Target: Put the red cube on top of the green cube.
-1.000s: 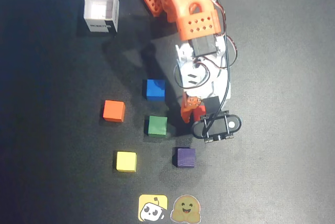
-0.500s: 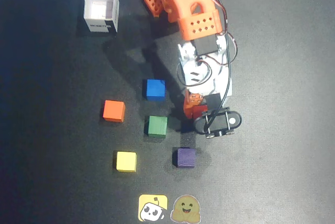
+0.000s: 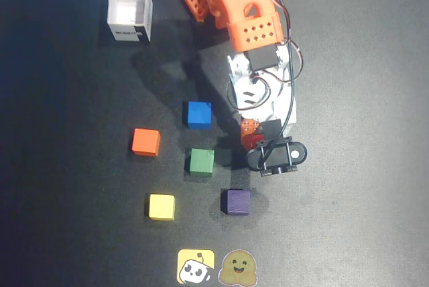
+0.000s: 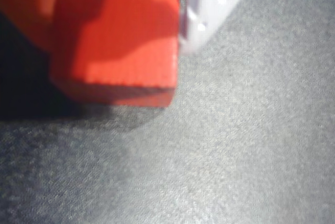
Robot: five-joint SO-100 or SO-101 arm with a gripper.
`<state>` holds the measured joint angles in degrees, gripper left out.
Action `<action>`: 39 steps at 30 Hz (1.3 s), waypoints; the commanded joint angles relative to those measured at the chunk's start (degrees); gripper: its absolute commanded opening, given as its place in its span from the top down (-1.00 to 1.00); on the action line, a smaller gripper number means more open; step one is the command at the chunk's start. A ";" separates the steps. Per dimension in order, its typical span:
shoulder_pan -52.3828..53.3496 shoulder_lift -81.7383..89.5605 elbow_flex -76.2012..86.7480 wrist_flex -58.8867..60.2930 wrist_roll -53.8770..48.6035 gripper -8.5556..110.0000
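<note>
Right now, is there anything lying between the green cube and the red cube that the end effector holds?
No. In the overhead view only bare dark mat separates the green cube from the red cube in the end effector.

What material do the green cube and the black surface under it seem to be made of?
The green cube looks like painted wood or solid plastic with a matte finish: flat even colour, sharp edges, no glare. I cannot tell which. The black surface looks like a fabric or foam mat: the wrist view shows a fine grainy texture with no reflections.
</note>
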<state>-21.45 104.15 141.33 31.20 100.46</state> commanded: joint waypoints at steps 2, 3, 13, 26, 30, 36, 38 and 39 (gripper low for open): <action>2.02 4.57 -2.37 4.22 0.53 0.78; 2.90 5.62 -2.99 6.42 0.53 0.78; 10.28 12.04 -13.62 26.72 0.35 0.78; 20.92 6.86 -25.22 35.95 0.35 0.78; 22.24 3.43 -28.48 35.95 0.00 0.78; 22.76 0.00 -31.03 34.89 -0.18 0.78; 22.76 -0.88 -31.46 34.19 -0.18 0.78; 22.76 -1.41 -31.90 33.93 -0.18 0.78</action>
<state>1.14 102.92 113.38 66.18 100.46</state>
